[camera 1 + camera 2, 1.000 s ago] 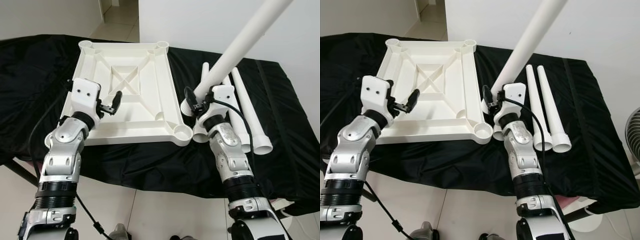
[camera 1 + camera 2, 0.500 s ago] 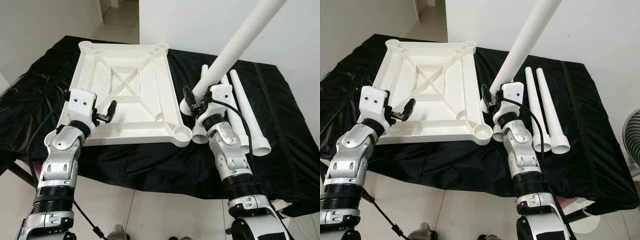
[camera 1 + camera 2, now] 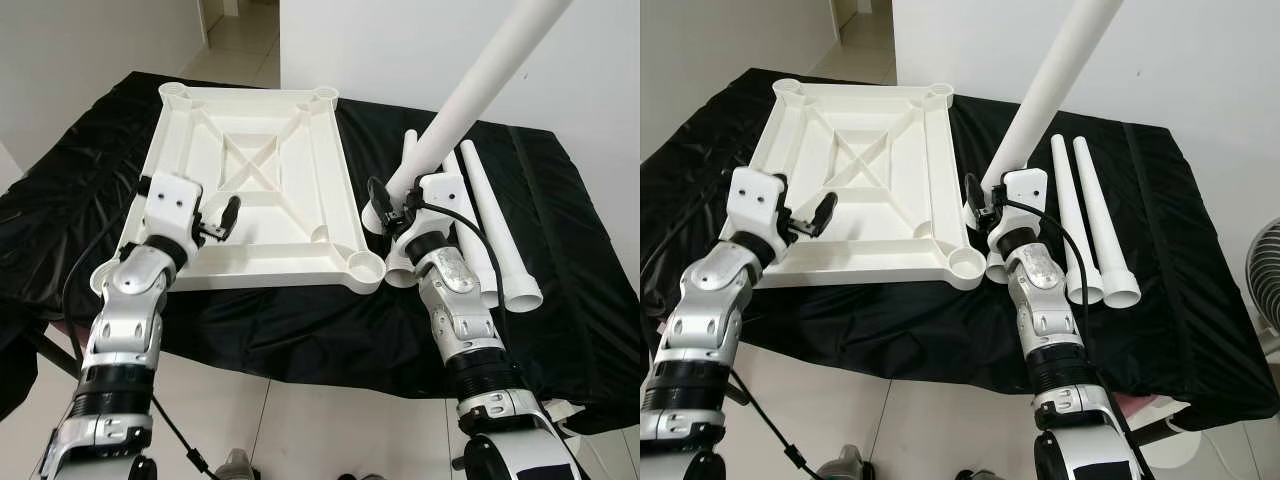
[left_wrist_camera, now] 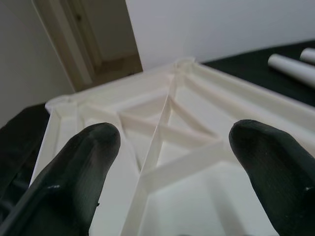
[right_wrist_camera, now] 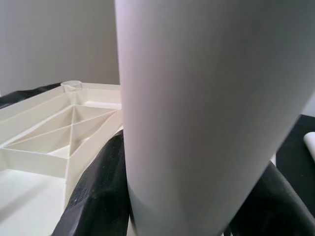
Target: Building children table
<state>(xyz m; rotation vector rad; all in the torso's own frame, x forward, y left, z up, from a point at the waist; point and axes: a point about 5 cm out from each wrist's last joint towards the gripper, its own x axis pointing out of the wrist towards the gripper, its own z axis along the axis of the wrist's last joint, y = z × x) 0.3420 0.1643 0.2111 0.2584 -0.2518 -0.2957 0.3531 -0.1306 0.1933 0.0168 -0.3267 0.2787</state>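
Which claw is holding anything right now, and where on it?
Right claw grips a white table leg near its lower end; left claw is open above the tabletop, holding nothing.

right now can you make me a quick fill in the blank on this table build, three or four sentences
1. The right hand is shut on one white table ____.
2. The tabletop lies upside down on a ____ cloth.
3. The left hand hovers with its fingers ____ over the near part of the tabletop.
4. The held leg is tilted up beside the tabletop's near ____ corner socket, not yet inserted.

Missing words: leg; black; open; right
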